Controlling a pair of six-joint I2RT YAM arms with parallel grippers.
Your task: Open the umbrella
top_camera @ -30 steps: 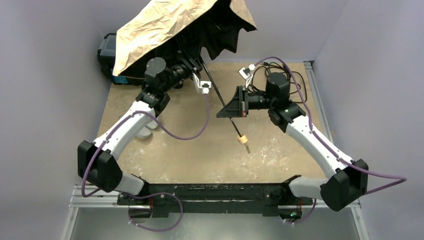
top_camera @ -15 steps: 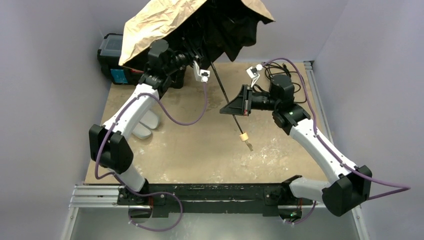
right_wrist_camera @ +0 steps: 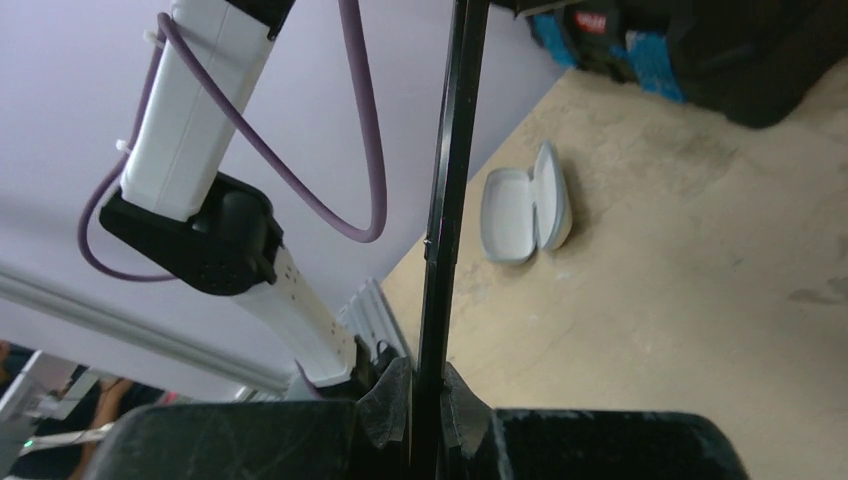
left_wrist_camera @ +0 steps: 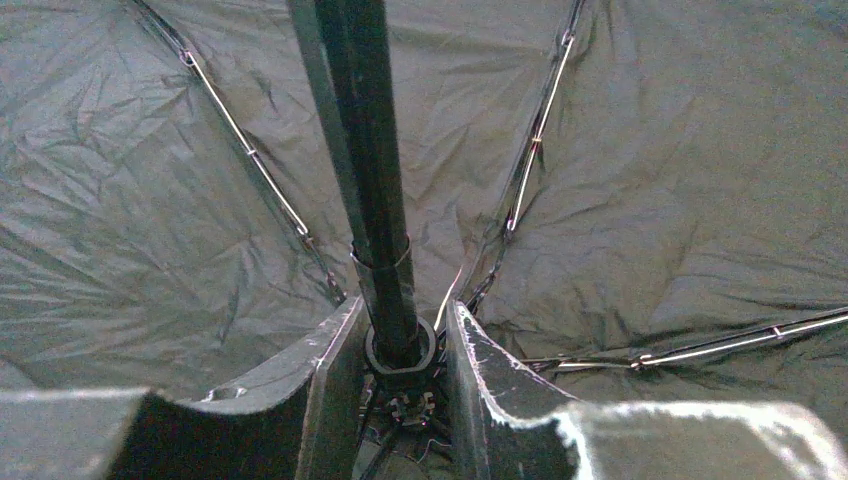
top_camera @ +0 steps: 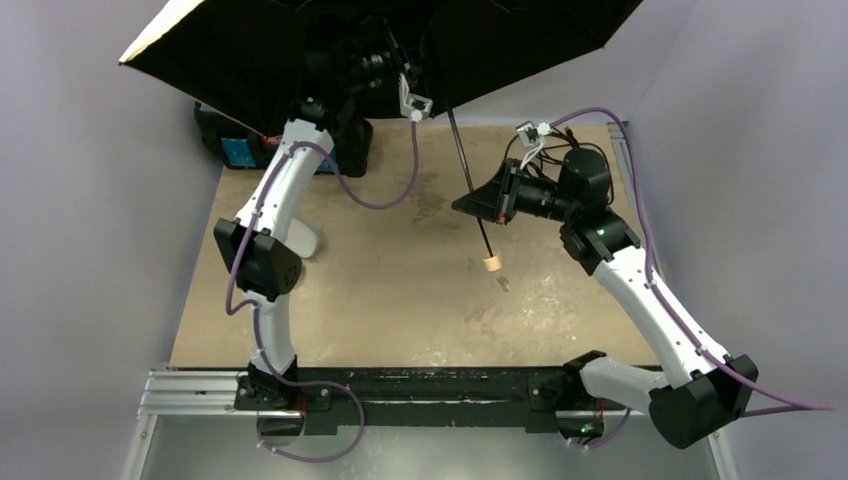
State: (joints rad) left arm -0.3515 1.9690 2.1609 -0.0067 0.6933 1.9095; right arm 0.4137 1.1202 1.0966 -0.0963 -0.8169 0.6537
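Tan tabletop, umbrella spread open, black underside seemingly taut

Top view:
- The compact folding umbrella runs off the upper edge.
- Its tan outer face is unseen, save a thin rim far left of the left tool.
- That tool cannot be made out against the black lining.
- The black fabric tool bag below it is partly covered.

Left wrist: the thin black shaft is cut off above the tool.

Right wrist:
- The shaft leaves the frame above the right tool.
- The pale wooden knob is hidden behind that tool.
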